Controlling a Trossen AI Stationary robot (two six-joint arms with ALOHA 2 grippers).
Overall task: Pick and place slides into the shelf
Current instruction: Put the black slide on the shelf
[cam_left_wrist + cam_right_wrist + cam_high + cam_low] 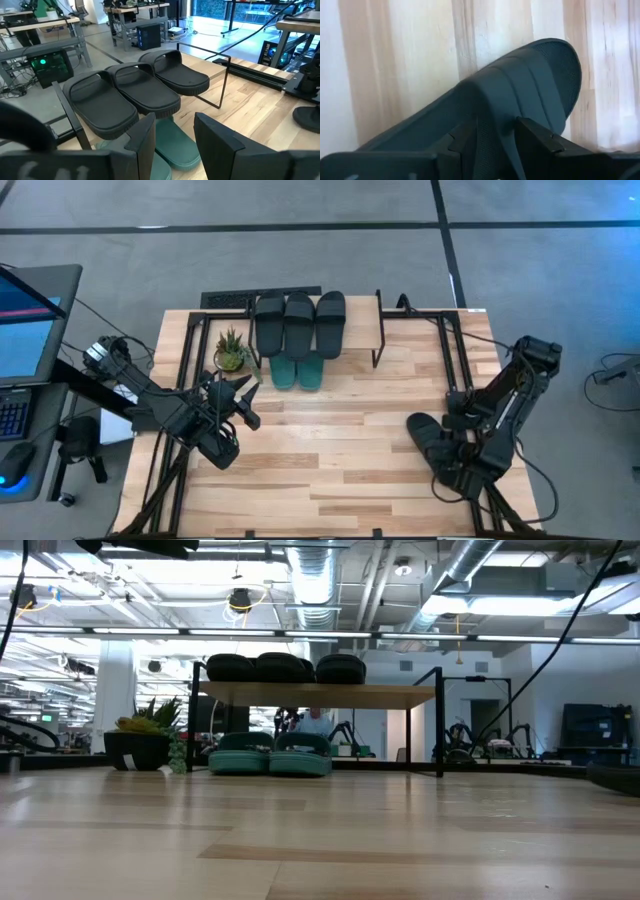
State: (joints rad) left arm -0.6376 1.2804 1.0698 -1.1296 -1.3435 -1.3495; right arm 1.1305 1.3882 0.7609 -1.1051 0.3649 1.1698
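The shelf [362, 330] stands at the table's far middle. Three black slides [300, 320] lie side by side on its top board [330, 695]. Two teal slides [297, 371] rest on their soles on the tabletop under the board, their near ends sticking out. Another black slide [422, 435] lies on the table at the right, under my right gripper [492, 134], which is part open over its strap. My left gripper [244, 392] hangs open above the table's left part, pointing at the shelf, with nothing between its fingers [145, 137]. My right gripper has the rear edge of the black slide's wide strap [495, 112] between its two fingers [536, 137], one over the footbed and one over the strap. The fingers come steeply from above. The slide lies flat, its sole and its rounded end [560, 65] on the tabletop.
A small potted plant [232, 350] stands just left of the shelf, beside the teal slides. A screen and keyboard [25, 340] sit off the table's left edge. Bare wood lies between the two arms [340, 440].
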